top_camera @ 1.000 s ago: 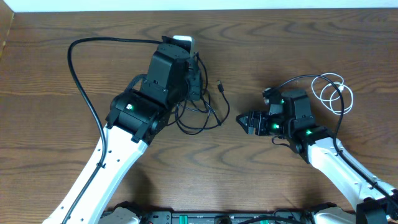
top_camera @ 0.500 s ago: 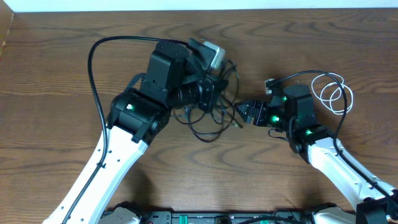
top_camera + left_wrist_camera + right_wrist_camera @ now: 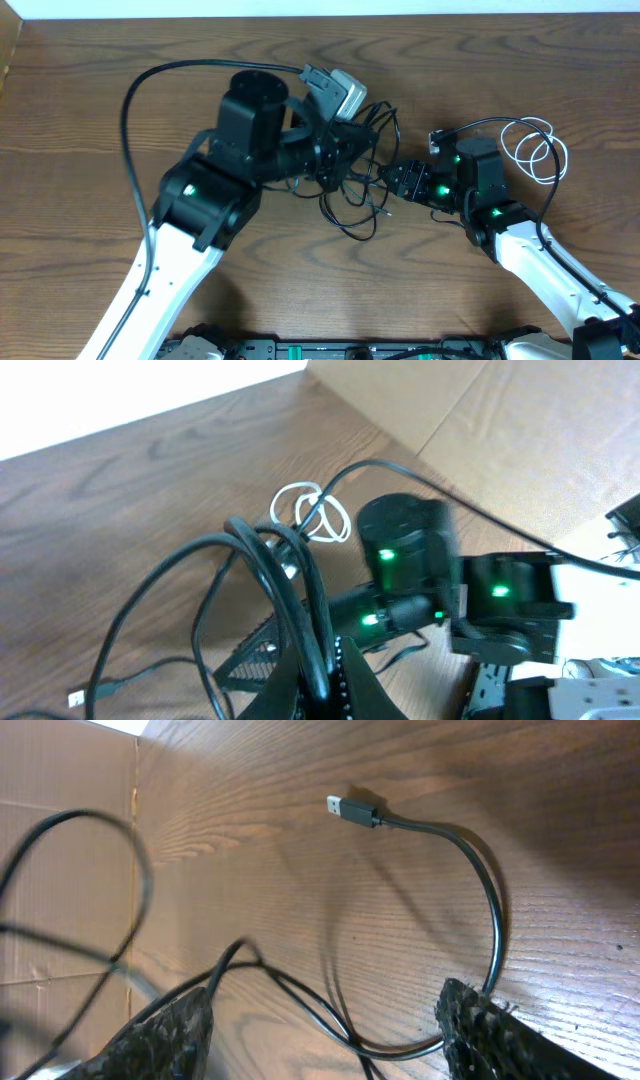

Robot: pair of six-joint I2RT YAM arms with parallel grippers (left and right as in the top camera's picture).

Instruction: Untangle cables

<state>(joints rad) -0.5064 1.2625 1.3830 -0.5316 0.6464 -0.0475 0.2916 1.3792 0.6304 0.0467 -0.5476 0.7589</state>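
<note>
Dark wood-grain table (image 3: 80, 120) fills the room's working surface, and a thick arm lead (image 3: 128, 110) arcs over its left part. From where I stand, the left gripper (image 3: 345, 150) reaches toward the middle with its jaws pinched together on the black cable (image 3: 355, 215). Several strands of that cable rise out from between its fingers and fan away ahead of them. More loops droop below the jaws and spread onto the wood. Just beyond the tips of the left jaws sits the right gripper (image 3: 395, 180), pointing back at them, so the two nearly meet over the tangle. Its jaws stand wide apart and hold nothing. One loop of the black cable lies on the table in the gap between its fingers (image 3: 165, 1035) and curves close by the other finger; I cannot tell whether it touches. That loop ends ahead of the jaws in a small metal plug (image 3: 350, 810) lying flat. Behind the right gripper, past its wrist, the white cable (image 3: 540, 150) rests coiled, well apart from both sets of jaws.
</note>
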